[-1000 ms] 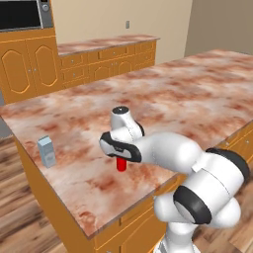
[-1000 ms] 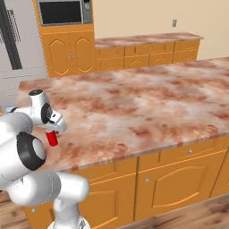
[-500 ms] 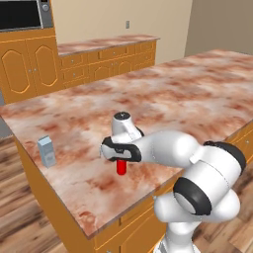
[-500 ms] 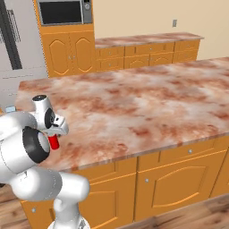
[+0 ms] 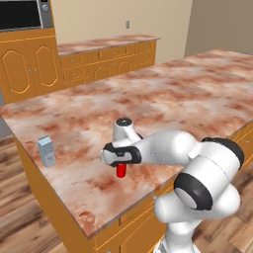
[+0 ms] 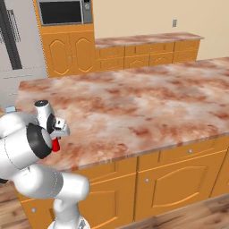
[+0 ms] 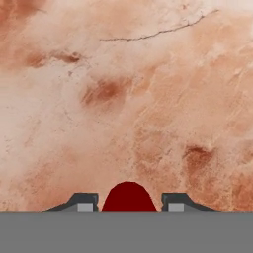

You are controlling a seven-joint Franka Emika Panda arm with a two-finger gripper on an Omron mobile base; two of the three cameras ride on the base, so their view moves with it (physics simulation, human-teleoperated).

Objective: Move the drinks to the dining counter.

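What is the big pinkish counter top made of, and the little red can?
The reddish-pink mottled counter top looks like polished marble: cloudy blotches and thin dark veins. The short red can, held in the gripper, looks like smooth painted metal, though plastic is possible.

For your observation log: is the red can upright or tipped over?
Upright. The red can hangs straight below the shut gripper over the dining counter, its rounded top between the fingertips.

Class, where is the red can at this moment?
The red can is gripped in the claw over the dining counter near its front edge, right of the grey-blue carton in the left base view.
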